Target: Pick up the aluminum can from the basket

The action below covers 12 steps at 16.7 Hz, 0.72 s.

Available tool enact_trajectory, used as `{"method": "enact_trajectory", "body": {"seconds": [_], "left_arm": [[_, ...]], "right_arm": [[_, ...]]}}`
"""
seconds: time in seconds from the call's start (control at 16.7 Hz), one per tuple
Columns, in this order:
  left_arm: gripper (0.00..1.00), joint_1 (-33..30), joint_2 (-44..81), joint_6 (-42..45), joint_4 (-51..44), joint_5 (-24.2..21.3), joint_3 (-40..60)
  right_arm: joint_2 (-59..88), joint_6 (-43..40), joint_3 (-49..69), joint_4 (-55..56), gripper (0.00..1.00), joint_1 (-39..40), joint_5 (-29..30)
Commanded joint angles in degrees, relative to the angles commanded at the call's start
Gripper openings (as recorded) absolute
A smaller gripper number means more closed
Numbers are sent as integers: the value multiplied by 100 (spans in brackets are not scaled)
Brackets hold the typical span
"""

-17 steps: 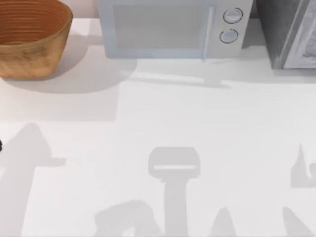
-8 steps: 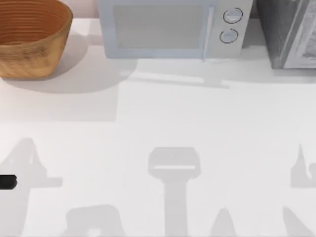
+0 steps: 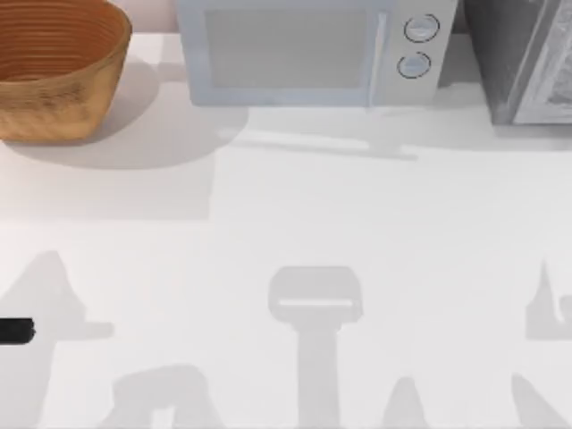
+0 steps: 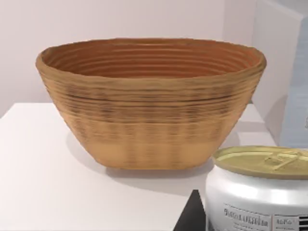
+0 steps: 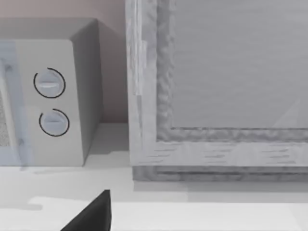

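1. The basket (image 3: 55, 67), a round orange-brown bowl with fine horizontal ribs, stands at the far left corner of the white table (image 3: 295, 214) in the top view.
2. Just to the right of the basket stands a pale grey microwave (image 3: 308, 49), its two round dials (image 3: 418, 45) at its right end.
3. Further right of the microwave, at the table's far right, is a rough grey box-like object (image 3: 523, 58).
4. In the left wrist view, the aluminum can (image 4: 260, 190) is outside the basket (image 4: 149, 103), on the near side of it and close to the camera. It is upright, silvery-white with a dull gold top.
5. Beside the can, a dark fingertip (image 4: 192, 216) of the left gripper shows. Whether that gripper grips the can, I cannot tell.
6. In the top view, a small dark part (image 3: 16, 331) pokes in at the table's left edge, well in front of the basket.
7. The right wrist view faces the microwave's dials (image 5: 50, 103) and the grey box (image 5: 216, 86), with one dark fingertip (image 5: 91, 214) of the right gripper. Its state cannot be told.
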<state>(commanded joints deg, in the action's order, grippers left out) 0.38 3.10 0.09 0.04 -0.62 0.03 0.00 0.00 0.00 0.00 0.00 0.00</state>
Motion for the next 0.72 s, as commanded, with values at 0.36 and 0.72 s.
{"method": "enact_trajectory", "body": {"seconds": [0.36,0.72], "left_arm": [[0,-3,1544,51,534,-646,436],[0,-198,3841,164,1803,-1966,1525]], "right_arm": [[0,0,0,0,100,0,0],[0,0,0,0,100,0,0]]}}
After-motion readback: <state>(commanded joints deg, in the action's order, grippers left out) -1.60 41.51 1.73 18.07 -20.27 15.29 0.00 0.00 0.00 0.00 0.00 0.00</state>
